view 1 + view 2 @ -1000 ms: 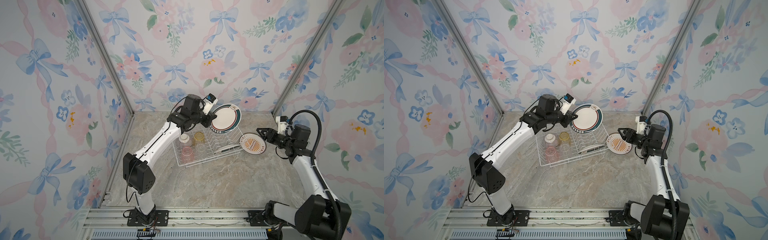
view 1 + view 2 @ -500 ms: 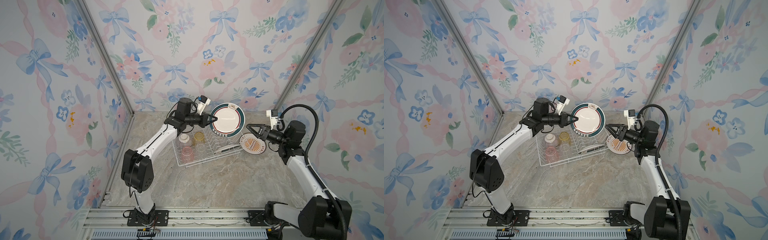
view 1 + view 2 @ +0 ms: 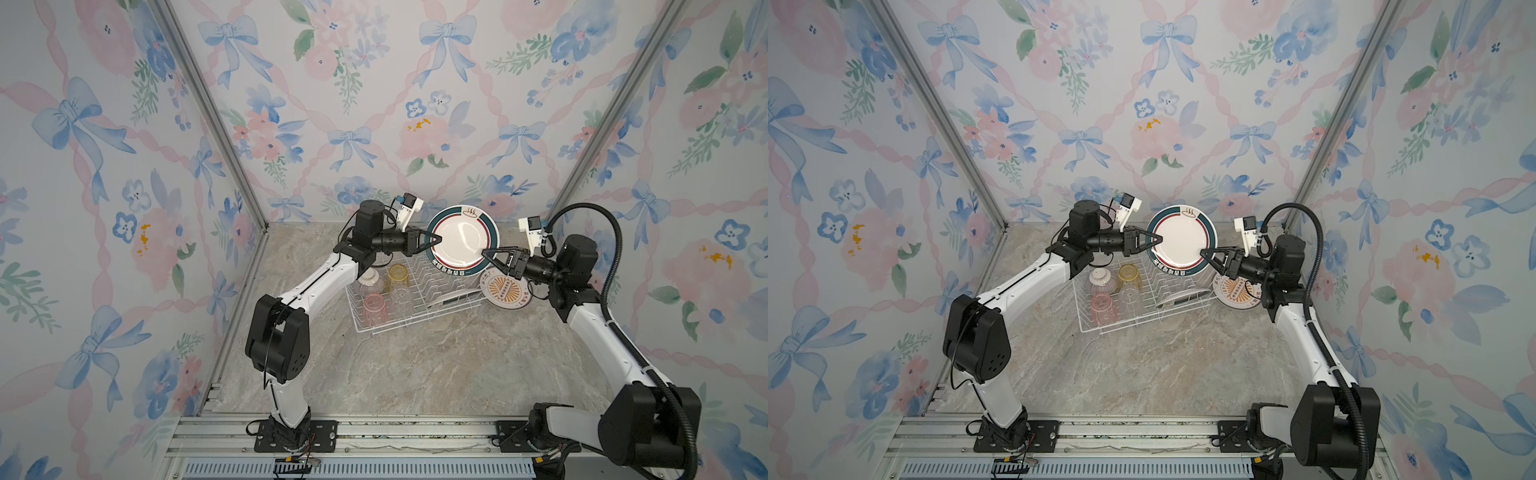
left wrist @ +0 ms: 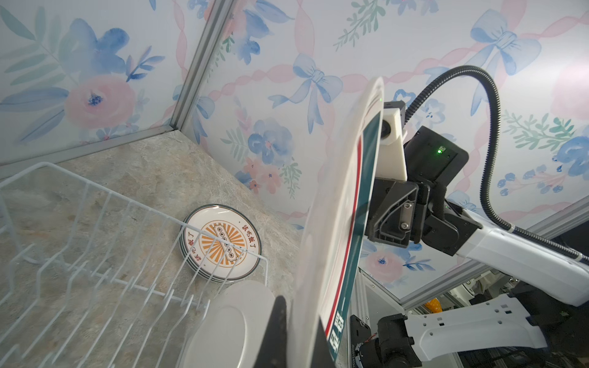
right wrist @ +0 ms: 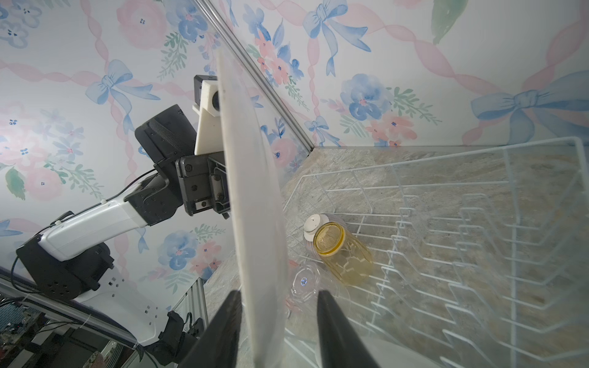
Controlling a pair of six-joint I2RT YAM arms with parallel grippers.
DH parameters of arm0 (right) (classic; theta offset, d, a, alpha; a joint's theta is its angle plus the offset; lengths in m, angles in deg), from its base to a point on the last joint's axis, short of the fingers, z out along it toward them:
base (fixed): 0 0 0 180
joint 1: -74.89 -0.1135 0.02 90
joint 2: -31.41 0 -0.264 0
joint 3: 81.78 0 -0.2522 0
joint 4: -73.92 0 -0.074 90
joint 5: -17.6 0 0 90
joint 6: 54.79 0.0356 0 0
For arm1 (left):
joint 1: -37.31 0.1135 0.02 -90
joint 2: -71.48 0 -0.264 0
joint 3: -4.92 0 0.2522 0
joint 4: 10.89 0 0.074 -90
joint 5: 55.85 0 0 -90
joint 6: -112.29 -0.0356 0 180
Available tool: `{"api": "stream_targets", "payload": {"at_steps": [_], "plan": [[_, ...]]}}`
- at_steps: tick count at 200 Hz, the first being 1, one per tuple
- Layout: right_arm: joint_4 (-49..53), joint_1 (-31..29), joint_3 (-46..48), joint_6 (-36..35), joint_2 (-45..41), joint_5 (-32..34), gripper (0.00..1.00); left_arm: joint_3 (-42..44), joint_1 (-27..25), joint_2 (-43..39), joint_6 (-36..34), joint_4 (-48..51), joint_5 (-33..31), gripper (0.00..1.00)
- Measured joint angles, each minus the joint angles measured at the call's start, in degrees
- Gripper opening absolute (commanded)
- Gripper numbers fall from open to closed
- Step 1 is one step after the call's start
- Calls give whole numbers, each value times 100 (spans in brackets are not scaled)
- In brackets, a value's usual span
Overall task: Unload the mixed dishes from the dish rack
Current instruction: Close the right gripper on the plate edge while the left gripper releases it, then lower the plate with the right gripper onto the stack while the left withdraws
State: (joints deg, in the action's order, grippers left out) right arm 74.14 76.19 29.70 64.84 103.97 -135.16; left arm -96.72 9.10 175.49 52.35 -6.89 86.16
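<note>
The left gripper (image 3: 439, 240) is pinching the left rim of a green-rimmed plate (image 3: 462, 243), fingers pressing together on its edge. The right gripper (image 3: 484, 252) is straddling the opposite rim with fingers spread: in the right wrist view one finger (image 5: 223, 331) is sitting close against the plate and the other (image 5: 338, 331) is standing clear of it. The plate is hanging above the dish rack (image 3: 376, 330), tilting nearly upright, face toward the top cameras, lettered band lowest. Inside the rack an upturned pink-striped bowl (image 3: 369, 279), a yellow tumbler (image 3: 398, 274), a pink tumbler (image 3: 374, 307) and a clear tumbler (image 3: 402, 297) are crowding the left end, and a white plate (image 3: 453, 297) is leaning low among the prongs. A stack of sunburst plates (image 3: 505, 291) is lying on the table (image 3: 415, 365) just outside the rack, partly hiding behind the right gripper. The clear tumbler is showing only faintly.
</note>
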Motion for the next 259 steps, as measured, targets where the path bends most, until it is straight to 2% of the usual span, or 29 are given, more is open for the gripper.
{"api": "stream_targets", "payload": {"at_steps": [39, 46, 49, 62, 101, 110, 115, 125, 177, 181, 193, 228, 259], "plan": [[-4, -170, -42, 24, 155, 125, 29, 0, -162, 225, 63, -50, 59, 0], [-11, -181, -44, 31, 175, 153, 25, 0, -181, 238, 66, -57, 63, 0], [-11, -186, -44, 31, 179, 164, 19, 0, -186, 247, 66, -59, 76, 0], [-4, -184, -48, 31, 197, 221, 13, 0, -186, 251, 79, -90, 114, 0], [35, -203, -57, -114, 236, 385, 12, -13, -203, 251, 170, -39, 11, 0], [70, -208, -63, -118, 236, 398, 10, -13, -203, 251, 173, -15, 4, 4], [92, -210, -63, -122, 236, 411, 4, -13, -205, 251, 173, 2, -9, 7], [138, -212, -68, -127, 236, 415, 0, -13, -205, 251, 168, 22, -9, 11], [304, -214, -85, -33, 236, 496, 0, -13, -223, 251, -24, 61, -94, 25], [302, -210, -85, -15, 236, 498, 0, -13, -223, 251, -37, 61, -98, 31], [258, -170, -85, 109, 236, 498, 0, -13, -223, 251, -72, 66, -125, 37], [-295, 140, -33, 767, 223, 525, 0, -11, -223, 208, -302, 116, -264, 36], [9, 678, -31, 787, 103, 927, 0, -11, -223, -52, -752, 610, -767, 36]]}}
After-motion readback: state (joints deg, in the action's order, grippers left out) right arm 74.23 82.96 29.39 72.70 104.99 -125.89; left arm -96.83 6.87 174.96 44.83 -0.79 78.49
